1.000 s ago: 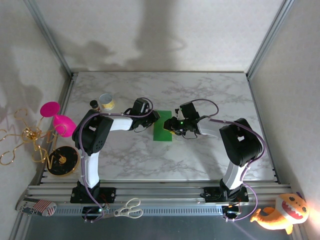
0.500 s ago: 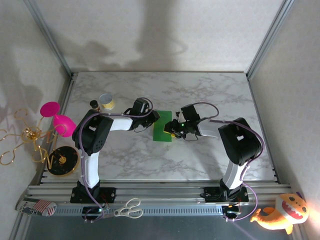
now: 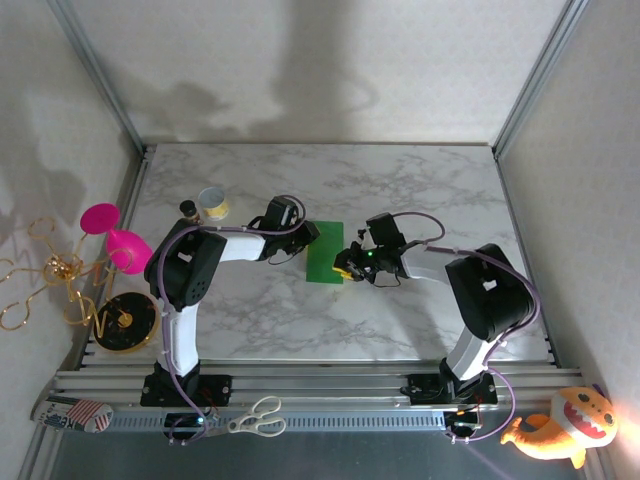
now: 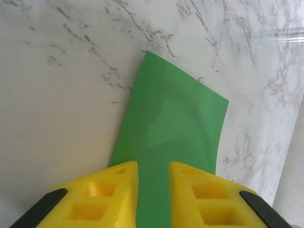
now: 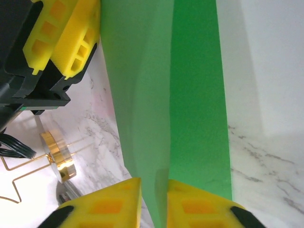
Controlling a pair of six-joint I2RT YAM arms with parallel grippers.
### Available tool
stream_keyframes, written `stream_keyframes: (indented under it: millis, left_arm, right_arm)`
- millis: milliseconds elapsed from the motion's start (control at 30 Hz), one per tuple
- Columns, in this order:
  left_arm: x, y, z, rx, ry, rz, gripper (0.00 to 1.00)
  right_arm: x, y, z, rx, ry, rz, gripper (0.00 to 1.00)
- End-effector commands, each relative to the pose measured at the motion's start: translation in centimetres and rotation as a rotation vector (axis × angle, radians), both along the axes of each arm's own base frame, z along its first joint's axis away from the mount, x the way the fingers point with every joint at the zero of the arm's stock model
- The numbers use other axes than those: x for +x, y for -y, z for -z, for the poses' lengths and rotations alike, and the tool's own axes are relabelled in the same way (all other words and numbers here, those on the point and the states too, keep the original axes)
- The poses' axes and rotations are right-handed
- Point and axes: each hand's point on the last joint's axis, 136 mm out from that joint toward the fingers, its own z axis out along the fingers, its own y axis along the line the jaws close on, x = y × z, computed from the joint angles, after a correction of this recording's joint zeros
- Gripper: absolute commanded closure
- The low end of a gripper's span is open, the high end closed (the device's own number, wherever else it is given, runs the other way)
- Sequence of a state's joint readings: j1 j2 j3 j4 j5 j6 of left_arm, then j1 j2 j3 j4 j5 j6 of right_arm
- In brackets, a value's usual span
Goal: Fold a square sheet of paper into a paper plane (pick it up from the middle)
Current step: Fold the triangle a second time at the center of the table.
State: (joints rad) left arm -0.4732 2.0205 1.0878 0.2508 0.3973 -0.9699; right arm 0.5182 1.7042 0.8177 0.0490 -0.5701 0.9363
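Two sets of jaws at one square sheet of paper [image 3: 325, 250], mid-desk [image 3: 420, 190], between both arms. Seemingly folded to a narrow rectangle. Thin, light, limp. Creases readily, slides on marble, likely tears if dragged. Best taken gently at an edge or raised fold. Left jaws: slightly spread, yellow fingertips [image 4: 118, 178] over the near edge, with green visible in the gap. Right jaws: at the opposite edge, narrow gap over a lifted flap's crease. Pinching or merely close, cannot tell.
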Motion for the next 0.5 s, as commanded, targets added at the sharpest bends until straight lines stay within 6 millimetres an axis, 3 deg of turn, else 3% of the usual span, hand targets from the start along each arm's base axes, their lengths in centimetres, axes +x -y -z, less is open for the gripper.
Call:
stream_keyframes:
  millis: [0, 167, 367, 467]
  left_arm:
    - [-2.4, -3.1, 4.3, 0.102, -0.143, -0.045, 0.76]
    - [-1.7, -2.3, 2.0, 0.051, -0.086, -0.023, 0.76]
    - [-0.4, -0.2, -3.9, -0.081, 0.078, 0.062, 0.65]
    - [0.0, 0.0, -4.2, -0.058, 0.1, 0.095, 0.64]
  right_arm:
    - [-0.3, 0.4, -0.4, 0.006, -0.017, 0.025, 0.85]
    - [-0.1, 0.6, -0.3, -0.016, -0.02, 0.019, 0.99]
    - [0.1, 1.8, 0.4, -0.094, -0.012, -0.065, 1.0]
    - [-0.1, 1.9, 0.5, -0.11, -0.011, -0.132, 1.0]
